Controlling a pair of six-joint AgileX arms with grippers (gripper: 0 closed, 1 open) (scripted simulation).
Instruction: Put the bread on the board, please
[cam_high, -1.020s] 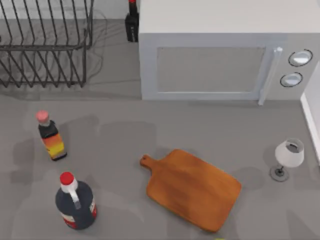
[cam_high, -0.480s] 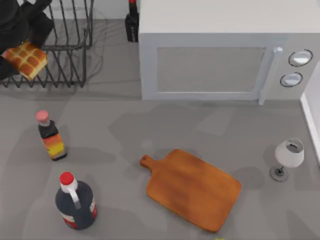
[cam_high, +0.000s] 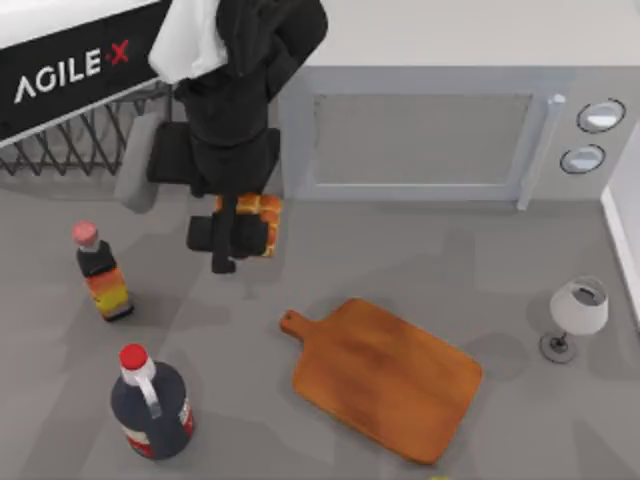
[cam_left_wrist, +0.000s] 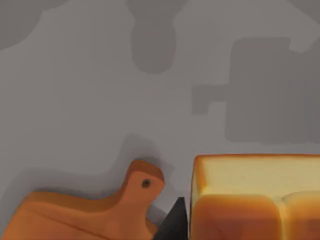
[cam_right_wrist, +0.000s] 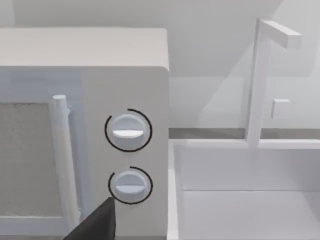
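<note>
The bread (cam_high: 263, 212), a golden loaf piece with a brown crust, hangs above the table just in front of the microwave's left corner. My left gripper (cam_high: 243, 232) is shut on it. In the left wrist view the bread (cam_left_wrist: 255, 197) sits close beside one dark fingertip (cam_left_wrist: 172, 225). The reddish-brown board (cam_high: 388, 378) lies flat at the table's front centre, to the right of and nearer than the bread, its holed handle (cam_left_wrist: 145, 180) pointing toward the bread. My right gripper (cam_right_wrist: 95, 227) is parked at the right, facing the microwave's knobs.
A microwave (cam_high: 420, 130) stands at the back. A wire rack (cam_high: 90, 140) is back left. Two sauce bottles (cam_high: 102, 272) (cam_high: 150, 405) stand at the left. A wine glass (cam_high: 577, 315) stands at the right, beside a white sink (cam_right_wrist: 250, 190).
My left arm has carried the bread from over the wire rack at the far left rightward and forward, to just in front of the microwave's left corner.
</note>
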